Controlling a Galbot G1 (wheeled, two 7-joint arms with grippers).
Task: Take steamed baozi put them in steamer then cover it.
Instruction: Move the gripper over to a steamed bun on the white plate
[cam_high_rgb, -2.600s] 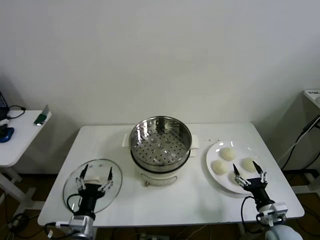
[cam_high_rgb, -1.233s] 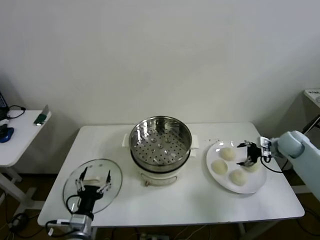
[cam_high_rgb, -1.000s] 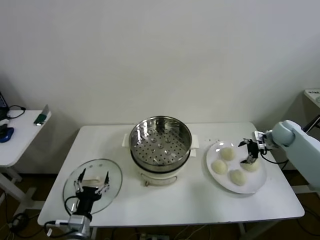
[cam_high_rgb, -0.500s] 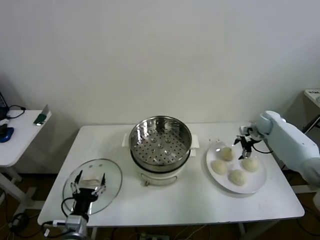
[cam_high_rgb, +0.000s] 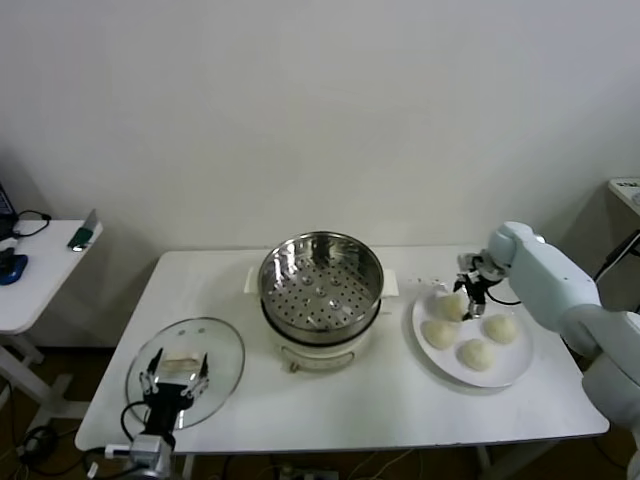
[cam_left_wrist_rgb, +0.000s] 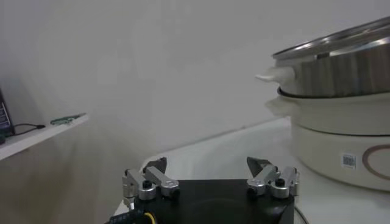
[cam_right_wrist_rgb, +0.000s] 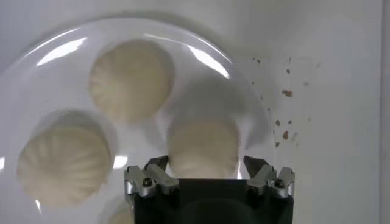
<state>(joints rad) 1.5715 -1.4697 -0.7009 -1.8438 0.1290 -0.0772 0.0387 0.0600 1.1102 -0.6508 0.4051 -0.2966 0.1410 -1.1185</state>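
The shiny steamer (cam_high_rgb: 320, 290) stands uncovered at the table's middle, its perforated tray bare; the left wrist view shows its wall (cam_left_wrist_rgb: 341, 67). Its glass cover (cam_high_rgb: 215, 350) lies flat at the front left. My left gripper (cam_high_rgb: 176, 378) hangs open low over the cover's near side, and nothing sits between its jaws (cam_left_wrist_rgb: 208, 163). On the white plate (cam_high_rgb: 515, 365) at the right lie several steamed baozi. My right gripper (cam_high_rgb: 470, 288) is open over the rearmost baozi (cam_high_rgb: 452, 306), with its jaws (cam_right_wrist_rgb: 206, 163) straddling that bun (cam_right_wrist_rgb: 203, 143).
Three more buns (cam_right_wrist_rgb: 131, 79) (cam_right_wrist_rgb: 64, 164) lie beside the straddled one on the plate (cam_right_wrist_rgb: 201, 55). Crumbs (cam_right_wrist_rgb: 286, 94) dot the table by the plate. A white side table (cam_high_rgb: 30, 290) with small items stands at the far left. The wall rises close behind.
My right arm has swung across the plate from the right-hand bun to the rearmost one and come down over it. My left gripper has slid back toward the table's front edge.
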